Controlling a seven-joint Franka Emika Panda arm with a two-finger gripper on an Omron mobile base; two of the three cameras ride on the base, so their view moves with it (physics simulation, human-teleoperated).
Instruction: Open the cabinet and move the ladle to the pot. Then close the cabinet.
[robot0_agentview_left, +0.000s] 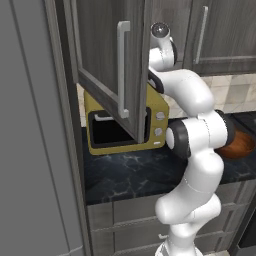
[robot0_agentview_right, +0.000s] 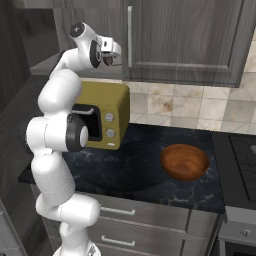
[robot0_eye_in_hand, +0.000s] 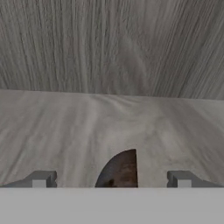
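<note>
While one cabinet (robot0_agentview_left: 107, 60) door is swung open at the upper left, one yellow microwave (robot0_agentview_right: 105, 112) and one wooden bowl (robot0_agentview_right: 184, 161) are seen on the tabletop (robot0_agentview_right: 135, 175). The gripper (robot0_eye_in_hand: 111, 179) is spread wide, empty, over one dark rounded ladle (robot0_eye_in_hand: 120, 169) at bottom centre.

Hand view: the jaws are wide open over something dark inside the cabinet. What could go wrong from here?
1. The dark rounded piece between the open fingertips is only partly in sight; if it is the ladle, a grip on its bowl rather than its handle could slip.
2. The cabinet door hangs open close beside the arm; pulling out could knock it.
3. The yellow microwave sits right below the hand, so a dropped ladle could strike it.
</note>
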